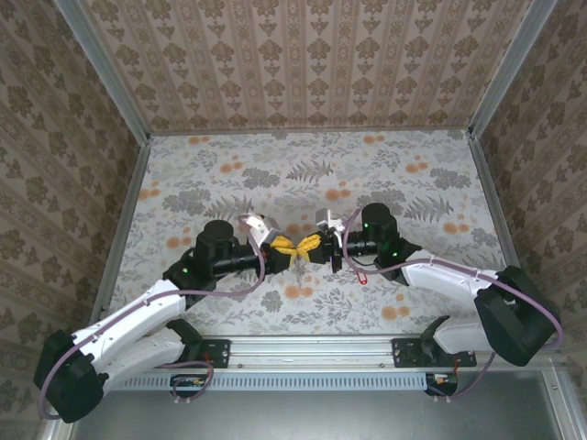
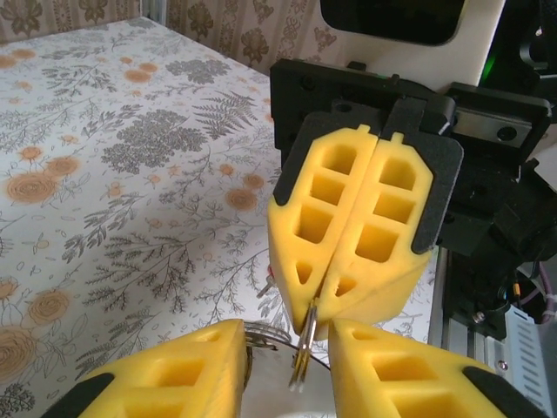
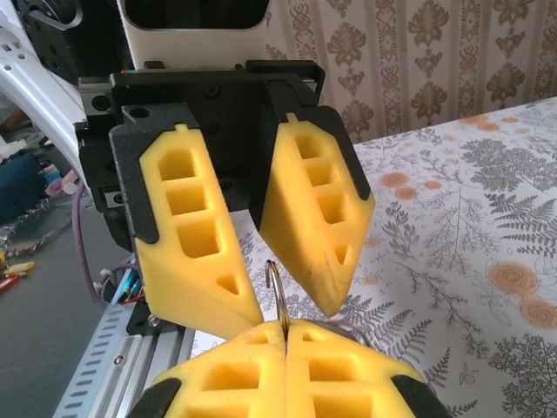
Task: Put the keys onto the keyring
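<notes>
Though edge-on, keyring (image 3: 280,300) within right gripper (image 3: 285,333).

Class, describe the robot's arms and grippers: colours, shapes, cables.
The left arm and right arm have white shells, black joints, looping purple cables and small green lights. The left gripper and right gripper carry wedge-shaped yellow pads with square and triangular cut-outs, on black backing plates.

You have: left gripper (image 1: 284,246) and right gripper (image 1: 315,243), tips meeting above the floral table (image 1: 229,174); keys (image 1: 360,269) held by the right one.
</notes>
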You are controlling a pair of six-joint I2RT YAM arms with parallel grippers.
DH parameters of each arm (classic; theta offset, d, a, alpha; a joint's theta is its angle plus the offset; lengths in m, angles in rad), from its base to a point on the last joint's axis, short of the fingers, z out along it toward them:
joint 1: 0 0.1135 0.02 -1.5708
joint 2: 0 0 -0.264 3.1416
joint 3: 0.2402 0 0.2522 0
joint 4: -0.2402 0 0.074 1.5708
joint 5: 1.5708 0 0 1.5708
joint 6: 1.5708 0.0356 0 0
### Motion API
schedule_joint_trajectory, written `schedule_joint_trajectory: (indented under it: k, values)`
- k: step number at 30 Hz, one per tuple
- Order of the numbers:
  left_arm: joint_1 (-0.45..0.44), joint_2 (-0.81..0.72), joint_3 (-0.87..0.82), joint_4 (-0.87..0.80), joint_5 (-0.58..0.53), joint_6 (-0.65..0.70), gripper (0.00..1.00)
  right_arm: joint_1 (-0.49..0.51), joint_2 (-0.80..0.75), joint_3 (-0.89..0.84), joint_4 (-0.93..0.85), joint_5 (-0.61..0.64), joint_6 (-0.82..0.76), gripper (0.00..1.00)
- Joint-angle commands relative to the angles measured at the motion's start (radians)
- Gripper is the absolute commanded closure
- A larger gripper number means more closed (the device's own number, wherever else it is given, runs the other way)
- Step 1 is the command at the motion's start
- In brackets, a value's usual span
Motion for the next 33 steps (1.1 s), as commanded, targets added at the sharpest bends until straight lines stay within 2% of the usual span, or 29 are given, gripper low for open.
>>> schedule_joint_trajectory:
  k: [1,7,16,23,26,29,33]
  values:
    - [-0.008,0.001,0.033,0.010,0.016,0.027,0.73,0.018,-0.038,-0.009,0.027,-0.033,-0.005,1.00]
    - [-0.010,-0.008,0.034,0.002,0.015,0.037,1.00,0.030,-0.064,-0.014,0.000,-0.025,-0.025,1.00]
    - [-0.010,-0.069,0.006,-0.001,0.030,0.073,1.00,0.030,-0.110,-0.029,-0.016,-0.023,-0.026,1.00]
    - [-0.011,-0.054,0.026,-0.005,0.166,0.125,1.00,0.030,-0.155,-0.040,-0.057,-0.023,-0.040,1.00]
    - [-0.013,-0.046,0.049,-0.037,0.186,0.148,1.00,0.030,-0.185,-0.031,-0.139,-0.021,-0.072,1.00]
    - [-0.018,-0.049,0.069,-0.076,0.192,0.167,1.00,0.030,-0.241,-0.035,-0.233,0.015,-0.101,0.83]
    - [-0.036,-0.050,0.110,-0.161,0.187,0.228,1.00,0.030,-0.355,-0.050,-0.352,0.080,-0.108,0.68]
